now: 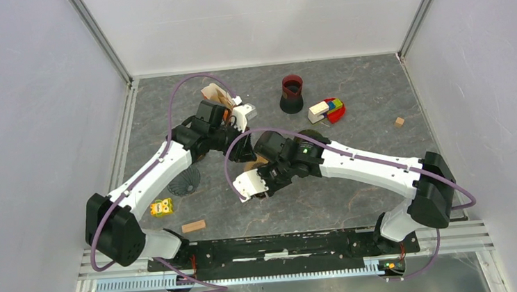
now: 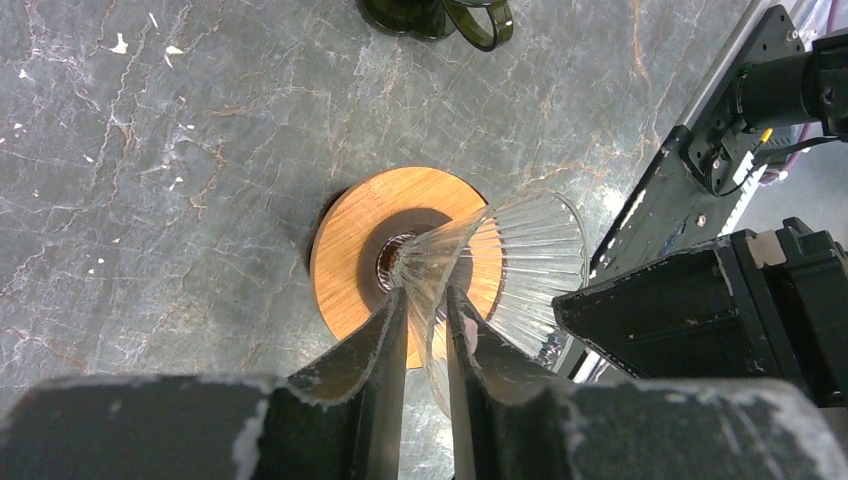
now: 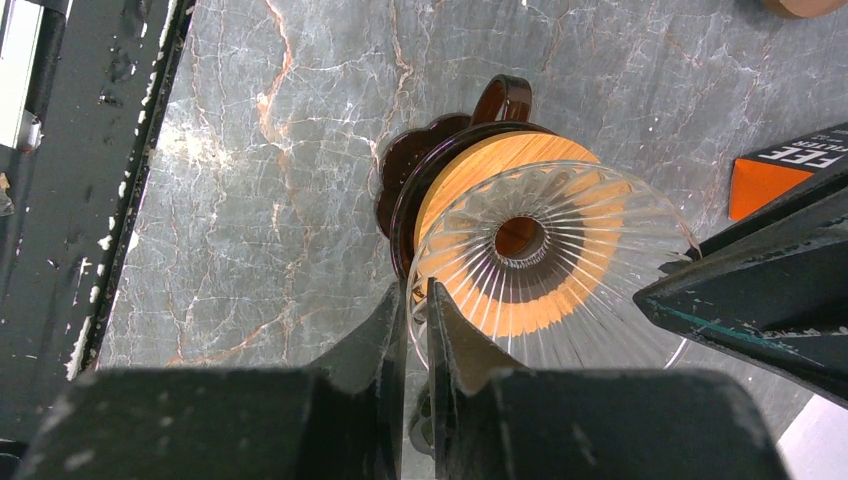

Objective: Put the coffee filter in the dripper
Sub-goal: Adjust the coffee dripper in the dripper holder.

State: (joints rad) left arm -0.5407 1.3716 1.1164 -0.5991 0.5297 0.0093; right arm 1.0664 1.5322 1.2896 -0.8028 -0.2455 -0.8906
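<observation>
The dripper [image 2: 520, 245] is a clear ribbed glass cone in a round wooden collar [image 2: 345, 250], standing on a dark handled cup; it also shows from above in the right wrist view [image 3: 545, 250]. My left gripper [image 2: 425, 295] is closing on the cone's glass wall, one finger inside and one outside. My right gripper [image 3: 415, 290] is shut on the rim at another side. In the top view both grippers meet mid-table, left [image 1: 245, 145] and right [image 1: 266, 168], and hide most of the dripper [image 1: 260, 160]. The brown paper coffee filter [image 1: 212, 93] lies at the back, beyond the left wrist.
A dark handled cup [image 3: 500, 100] sits right under the dripper. A dark red cup [image 1: 292, 92], coloured blocks [image 1: 327, 110] and a small wooden cube [image 1: 399, 122] lie at the back right. A black fluted piece [image 1: 184, 183], yellow toy [image 1: 161, 208] and wooden block [image 1: 193, 226] lie front left.
</observation>
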